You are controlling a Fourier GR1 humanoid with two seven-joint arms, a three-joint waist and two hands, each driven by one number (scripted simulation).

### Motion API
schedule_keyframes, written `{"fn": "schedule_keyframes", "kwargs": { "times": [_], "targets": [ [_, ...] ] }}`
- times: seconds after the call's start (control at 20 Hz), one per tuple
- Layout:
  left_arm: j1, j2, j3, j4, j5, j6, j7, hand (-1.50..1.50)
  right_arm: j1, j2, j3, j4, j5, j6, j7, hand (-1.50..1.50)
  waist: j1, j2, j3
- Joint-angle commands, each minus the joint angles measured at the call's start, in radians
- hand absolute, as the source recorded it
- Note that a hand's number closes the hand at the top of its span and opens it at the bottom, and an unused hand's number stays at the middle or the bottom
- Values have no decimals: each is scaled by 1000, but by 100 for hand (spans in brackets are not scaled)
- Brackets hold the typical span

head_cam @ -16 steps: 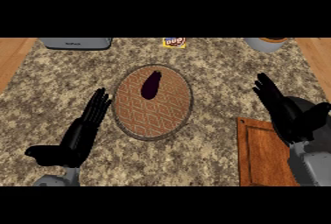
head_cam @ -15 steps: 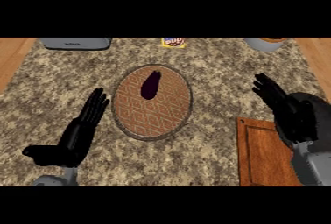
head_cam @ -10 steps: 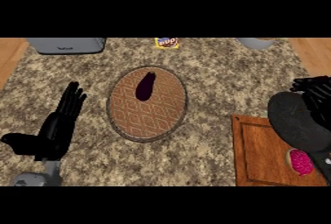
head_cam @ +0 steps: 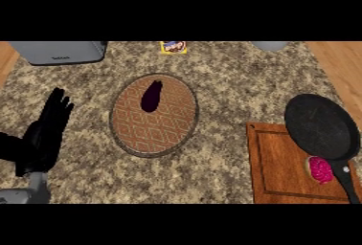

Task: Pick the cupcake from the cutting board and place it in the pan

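Light falls evenly and fairly bright over the speckled counter [head_cam: 212, 172], with no visible source and no glare. Shadows are faint: only a thin dark rim shows around the round woven mat [head_cam: 154, 115], to the right of the left hand [head_cam: 44, 136]. That hand reads as a nearly flat black shape, its surface detail lost. The black pan [head_cam: 322, 127], far right of the hand, shows a dull matte grain without highlights. Everything looks slightly soft, edges included.

No legible text or labels
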Motion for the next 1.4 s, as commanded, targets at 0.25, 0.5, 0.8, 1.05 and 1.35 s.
{"fn": "schedule_keyframes", "kwargs": {
  "times": [0.25,0.5,0.8,1.05,1.35],
  "targets": [
    [-137,-5,-2,27,-25,9,112,0,242,-66,-146,-159,131,48,-89,-150,55,11,-2],
    [-86,-31,-30,8,-21,-25,80,0,208,-178,-94,-207,258,70,92,-150,77,15,-2],
    [-145,-29,-11,13,-41,-7,113,0,154,-260,-16,-329,376,126,347,-150,78,15,-2],
    [-120,-39,-17,-7,-30,-27,104,0,166,-353,103,-304,430,287,444,-150,88,16,-3],
    [-75,-37,5,-36,-49,-31,113,0,54,-288,247,-327,530,359,554,-150,82,13,-1]
  ]
}}
